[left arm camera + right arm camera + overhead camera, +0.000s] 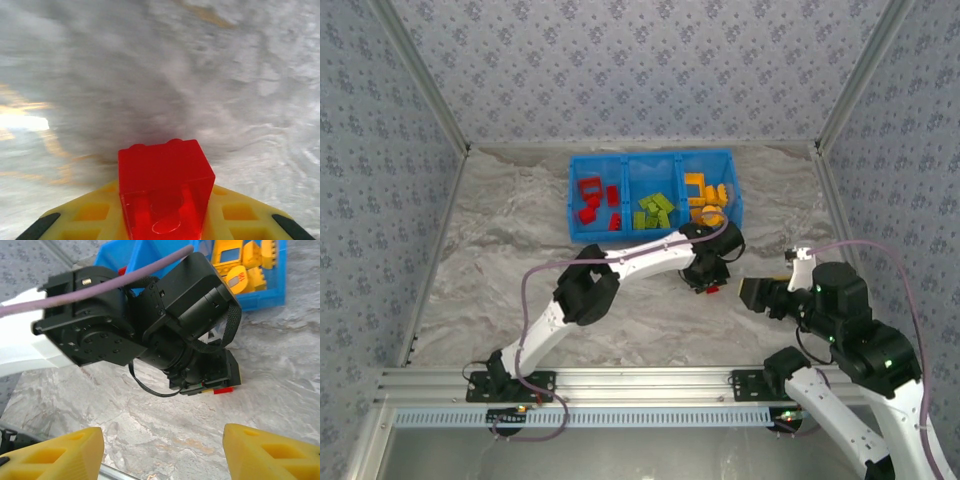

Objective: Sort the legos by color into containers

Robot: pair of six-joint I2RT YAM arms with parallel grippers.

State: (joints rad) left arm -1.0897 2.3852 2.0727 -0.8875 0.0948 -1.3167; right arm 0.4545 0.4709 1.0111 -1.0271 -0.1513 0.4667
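Observation:
A red lego brick (pixel 165 187) sits clamped between the yellow fingers (pixel 82 217) of my left gripper (pixel 711 287), just above the marble table, in front of the blue bin (pixel 625 236). The same brick shows as a red sliver (pixel 222 389) under the left wrist. The bin's left compartment holds red legos (pixel 594 200), the middle one lime green legos (pixel 656 210), the right one orange-yellow legos (pixel 704 195). My right gripper (pixel 162 452) hangs open over bare table, right of the left gripper, with nothing between its fingers.
The left arm (pixel 620 268) stretches diagonally across the table's middle, its wrist (pixel 150 325) close in front of the right gripper. Patterned walls enclose the table on three sides. A metal rail (pixel 620 382) runs along the near edge.

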